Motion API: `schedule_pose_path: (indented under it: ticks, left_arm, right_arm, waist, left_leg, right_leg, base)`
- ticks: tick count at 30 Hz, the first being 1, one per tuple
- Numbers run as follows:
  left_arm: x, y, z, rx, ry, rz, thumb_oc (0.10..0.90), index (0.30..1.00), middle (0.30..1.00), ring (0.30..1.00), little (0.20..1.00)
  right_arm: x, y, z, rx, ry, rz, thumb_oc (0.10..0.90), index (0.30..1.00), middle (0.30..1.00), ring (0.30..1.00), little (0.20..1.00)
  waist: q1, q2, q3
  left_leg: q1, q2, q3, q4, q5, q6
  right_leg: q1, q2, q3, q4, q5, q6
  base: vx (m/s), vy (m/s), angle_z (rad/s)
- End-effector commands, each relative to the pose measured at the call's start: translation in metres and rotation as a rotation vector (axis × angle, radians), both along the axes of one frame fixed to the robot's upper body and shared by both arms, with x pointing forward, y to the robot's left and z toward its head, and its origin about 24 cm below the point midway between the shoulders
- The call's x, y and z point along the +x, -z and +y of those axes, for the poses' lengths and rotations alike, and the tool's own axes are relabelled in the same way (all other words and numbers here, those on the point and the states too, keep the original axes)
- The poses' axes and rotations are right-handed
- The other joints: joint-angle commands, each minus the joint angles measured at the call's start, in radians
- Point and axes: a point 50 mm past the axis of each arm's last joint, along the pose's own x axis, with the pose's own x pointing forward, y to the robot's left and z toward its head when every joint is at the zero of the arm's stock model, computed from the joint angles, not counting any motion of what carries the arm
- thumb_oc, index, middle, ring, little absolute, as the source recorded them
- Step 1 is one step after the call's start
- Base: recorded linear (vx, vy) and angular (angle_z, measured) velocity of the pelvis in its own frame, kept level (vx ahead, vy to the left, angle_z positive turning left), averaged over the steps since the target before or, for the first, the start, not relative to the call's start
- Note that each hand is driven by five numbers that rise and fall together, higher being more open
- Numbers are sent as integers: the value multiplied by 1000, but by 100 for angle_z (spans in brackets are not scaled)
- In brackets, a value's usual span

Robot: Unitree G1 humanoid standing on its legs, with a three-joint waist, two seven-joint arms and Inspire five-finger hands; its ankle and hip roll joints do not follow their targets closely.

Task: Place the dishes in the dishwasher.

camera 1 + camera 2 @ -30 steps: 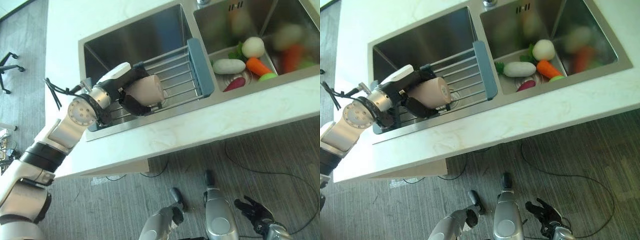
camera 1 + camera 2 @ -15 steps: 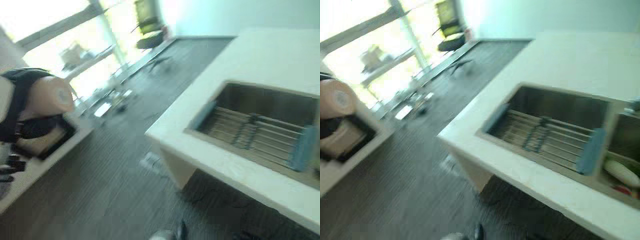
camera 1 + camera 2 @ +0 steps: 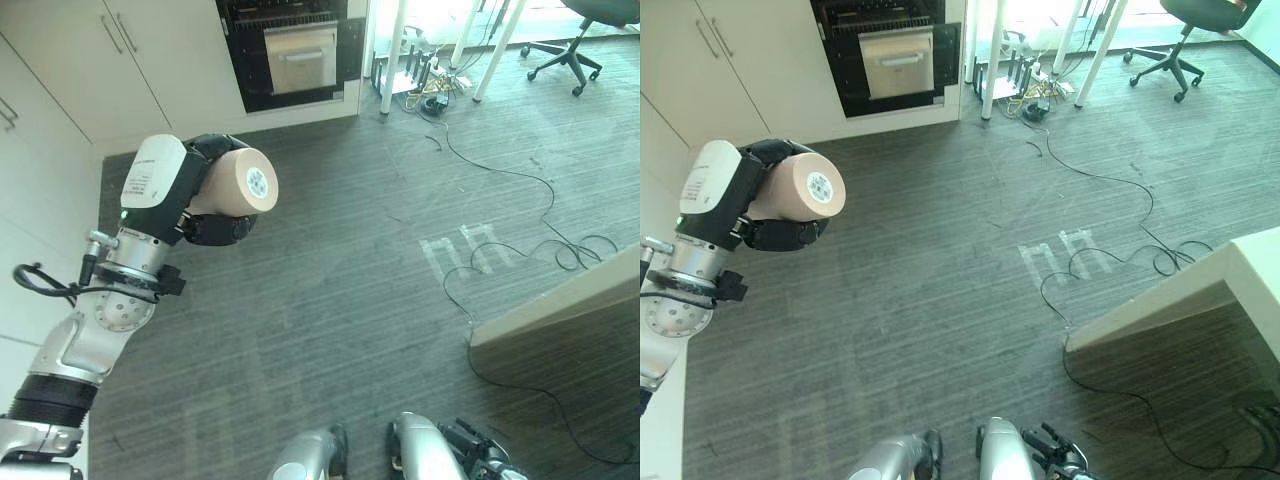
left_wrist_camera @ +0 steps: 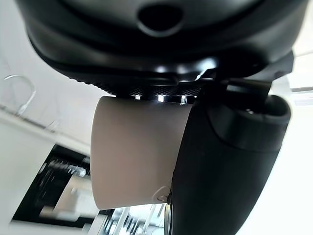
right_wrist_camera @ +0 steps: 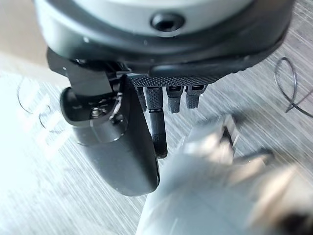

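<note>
Left eye view shows our left hand (image 3: 190, 190) raised over a grey wood-grain floor (image 3: 350, 300), its dark fingers and thumb curled round a beige cup (image 3: 235, 182) held on its side, the base facing toward the open floor. A second ago this same hand and cup were over the rack in the sink; half a second ago the view was sweeping across the room. Now the sink is out of sight and we see only a pale corner of the bench (image 3: 560, 300) at the right edge, so we judge that we have turned away from the bench with the cup in hand. Ahead, at the far side of the floor, stands a dark built-in appliance with a pale front panel (image 3: 290, 50), set among white cabinets (image 3: 60, 70); we cannot tell whether it is the dishwasher. An office chair (image 3: 590, 30) and loose cables (image 3: 500, 230) lie further off. Left wrist view shows the cup (image 4: 134, 152) pressed against the palm, the thumb wrapped over its side. Right wrist view shows our right hand (image 5: 117, 142) hanging low with short curled fingers, holding nothing. The carry is under way, we judge; the cup has not yet reached any rack.
</note>
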Motion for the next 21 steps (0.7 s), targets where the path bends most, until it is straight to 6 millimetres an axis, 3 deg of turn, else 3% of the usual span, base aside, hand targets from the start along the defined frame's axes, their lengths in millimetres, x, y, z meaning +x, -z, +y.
schedule_pose_path:
  ticks: [1,2,5,7,8,9,10,11,13,14,15,16,17,18,19,20,21]
  left_arm:
    - [-23,-46,4,82,3,-166,400,300,300,300,300]
    - [-23,-48,3,90,8,-165,400,300,300,300,300]
    - [-24,-46,1,86,9,-156,400,300,300,300,300]
    - [-25,-43,0,86,10,-151,400,300,300,300,300]
    - [-27,-41,-3,85,22,-159,400,300,300,300,300]
    - [-28,-41,-4,84,30,-168,400,300,300,300,300]
    - [-29,-42,-4,81,35,-170,400,300,300,300,300]
    - [-31,-45,-4,76,51,-166,400,300,300,300,300]
    - [-31,-47,-3,81,68,-161,400,300,300,300,300]
    - [-32,-46,-1,90,63,-156,400,300,300,300,300]
    - [-32,-44,3,88,40,-156,400,300,300,300,300]
    - [-33,-43,6,89,27,-156,400,300,300,300,300]
    - [-36,-35,11,89,-9,-143,400,300,300,300,300]
    - [-41,-26,15,93,-8,-139,400,300,300,300,300]
    - [-46,-22,20,110,-9,-144,400,300,300,300,300]
    - [-53,-21,28,117,-25,-116,400,300,300,300,300]
    - [-58,-19,31,144,-43,-109,400,300,300,300,300]
  right_arm:
    - [-14,1,-9,-27,-20,39,800,900,900,900,900]
    - [-14,1,-10,-23,-20,37,800,900,900,900,900]
    - [-12,0,-13,-27,-20,44,800,900,900,900,900]
    - [-8,-2,-14,-36,-32,38,800,900,900,900,900]
    - [-3,-5,-17,-52,-63,14,800,900,900,900,900]
    - [1,-9,-20,-65,-79,-12,800,900,900,900,900]
    - [3,-11,-23,-74,-83,-26,800,900,900,900,900]
    - [4,-13,-28,-78,-65,-42,800,900,900,900,900]
    - [2,-15,-34,-79,-47,-56,800,900,900,900,900]
    - [6,-16,-35,-81,-68,-57,800,900,900,900,900]
    - [13,-17,-33,-83,-98,-57,800,900,900,900,900]
    - [17,-17,-31,-81,-107,-54,800,900,900,900,900]
    - [21,-15,-25,-79,-131,-36,800,900,900,900,900]
    - [21,-13,-23,-84,-126,-20,800,900,900,900,900]
    - [21,-12,-20,-93,-131,-19,800,900,900,900,900]
    - [25,-11,-14,-93,-136,-12,800,900,900,900,900]
    - [25,-9,-7,-76,-116,-29,800,900,900,900,900]
  waist:
    - [-18,-31,-100]
    - [-20,-25,-100]
    - [-21,-6,-122]
    - [-20,-2,-131]
    - [-17,-6,-131]
    - [-16,-11,-124]
    - [-14,-13,-118]
    - [-8,-23,-106]
    - [-2,-29,-97]
    - [11,-37,-82]
    - [28,-42,-76]
    - [42,-45,-73]
    - [72,-25,-66]
    - [90,-9,-72]
    - [99,-9,-84]
    - [125,-18,-100]
    - [129,-15,-103]
  left_leg:
    - [-26,4,-62,51,-103,38]
    - [-6,6,-64,51,-114,37]
    - [80,20,-68,51,-114,5]
    - [113,28,-63,51,-65,-25]
    - [146,55,-36,101,106,-84]
    - [77,68,-16,271,195,-125]
    - [20,68,-5,389,233,-146]
    - [-106,82,28,569,245,-160]
    - [-208,101,51,602,207,-140]
    - [-249,89,61,474,172,-114]
    - [-258,67,44,258,174,-100]
    - [-255,57,25,140,192,-101]
    - [-352,61,-34,51,251,-132]
    - [-421,71,-14,51,268,-146]
    - [-410,68,18,51,252,-131]
    - [-349,44,-3,51,195,-97]
    - [-282,26,-22,51,129,-38]
  right_leg:
    - [107,-109,9,-216,226,181]
    - [93,-108,-1,-216,240,180]
    - [144,-90,-34,-216,166,128]
    - [168,-84,-36,-216,136,103]
    - [214,-84,-30,-216,89,68]
    - [239,-86,-24,-216,69,44]
    - [258,-84,-20,-216,59,29]
    - [298,-85,-17,-216,39,8]
    - [335,-81,-11,-216,21,0]
    - [369,-75,24,-216,6,2]
    - [392,-63,72,-216,-13,14]
    - [406,-56,96,-216,-26,21]
    - [439,-15,122,-216,-44,22]
    - [477,0,114,-216,-66,24]
    - [512,-6,103,-216,-96,32]
    - [592,-23,73,-216,-58,74]
    - [508,-75,30,98,97,152]
  base:
    - [468,-109,22]
    - [596,-165,-12]
    - [553,-178,12]
    - [467,-192,57]
    - [517,-275,98]
    - [587,-327,35]
    - [419,-325,-19]
    - [302,-256,49]
    - [382,-191,14]
    - [627,-53,-76]
    - [661,31,-70]
    - [739,91,-124]
    - [787,88,-202]
    - [908,124,-309]
    - [948,167,-269]
    - [932,238,-149]
    - [782,193,-74]
